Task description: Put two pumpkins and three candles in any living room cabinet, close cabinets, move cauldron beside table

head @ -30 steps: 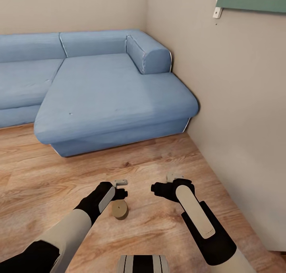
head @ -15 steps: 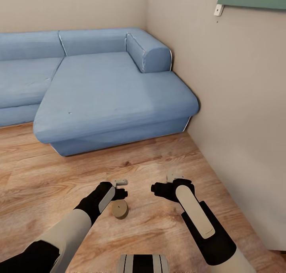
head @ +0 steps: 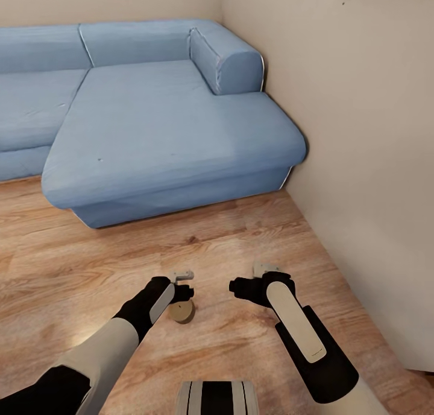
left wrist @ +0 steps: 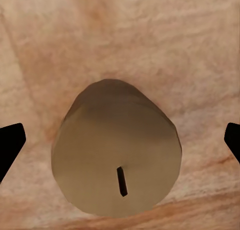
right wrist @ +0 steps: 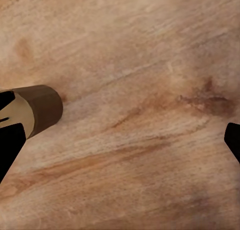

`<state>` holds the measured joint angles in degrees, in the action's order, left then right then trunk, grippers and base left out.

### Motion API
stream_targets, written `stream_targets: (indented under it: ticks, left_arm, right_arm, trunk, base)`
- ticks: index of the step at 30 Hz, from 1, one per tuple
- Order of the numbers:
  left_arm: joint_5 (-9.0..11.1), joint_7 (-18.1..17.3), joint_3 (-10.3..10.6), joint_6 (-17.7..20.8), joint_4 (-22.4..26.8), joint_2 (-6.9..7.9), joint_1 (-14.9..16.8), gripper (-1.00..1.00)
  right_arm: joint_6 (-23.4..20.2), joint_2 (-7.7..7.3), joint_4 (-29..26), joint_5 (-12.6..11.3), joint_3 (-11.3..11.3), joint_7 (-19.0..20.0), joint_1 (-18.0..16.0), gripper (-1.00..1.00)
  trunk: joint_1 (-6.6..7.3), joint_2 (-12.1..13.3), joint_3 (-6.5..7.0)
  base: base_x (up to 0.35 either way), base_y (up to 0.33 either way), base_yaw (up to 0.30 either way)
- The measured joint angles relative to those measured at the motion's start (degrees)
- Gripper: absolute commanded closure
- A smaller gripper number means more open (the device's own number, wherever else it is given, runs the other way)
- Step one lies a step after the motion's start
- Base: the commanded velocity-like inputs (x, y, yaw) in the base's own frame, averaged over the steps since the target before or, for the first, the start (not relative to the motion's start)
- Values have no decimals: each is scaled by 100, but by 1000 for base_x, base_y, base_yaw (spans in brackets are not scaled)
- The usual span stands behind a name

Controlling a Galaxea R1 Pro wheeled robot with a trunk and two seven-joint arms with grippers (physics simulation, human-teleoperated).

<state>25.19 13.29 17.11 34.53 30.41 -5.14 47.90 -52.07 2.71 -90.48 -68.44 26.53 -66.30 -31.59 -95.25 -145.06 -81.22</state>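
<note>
cream candle (left wrist: 116,155) under spread left end effector (head: 188,285).

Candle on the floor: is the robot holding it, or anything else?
No. The candle stands on the wood floor beneath the open left gripper, untouched by its fingers. The right gripper is open and empty.

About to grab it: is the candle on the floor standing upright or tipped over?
Upright. The candle shows its flat round top and wick facing the left tool, and in the head view it stands on the wood floor.
</note>
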Motion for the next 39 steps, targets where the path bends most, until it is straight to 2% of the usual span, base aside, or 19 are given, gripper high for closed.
stream_targets:
  ticks: [7, 17, 39]
  left_arm:
    - [-4, 0, 5, -99, 1, 0, -2, -100]
    - [-4, 0, 6, -111, -2, 0, -3, -100]
    - [-5, 0, -1, -90, -19, 0, 2, -100]
  right_arm:
    - [0, 0, 0, 0, 0, 1, 0, -100]
    - [0, 0, 0, 0, 0, 1, 0, -100]
    - [0, 0, 17, 3, 0, 9, 0, -100]
  trunk:
    - [0, 0, -1]
    - [-26, -13, -222]
    - [-28, -15, -244]
  base:
    - [0, 0, 0]
    - [0, 0, 0]
    - [0, 0, 0]
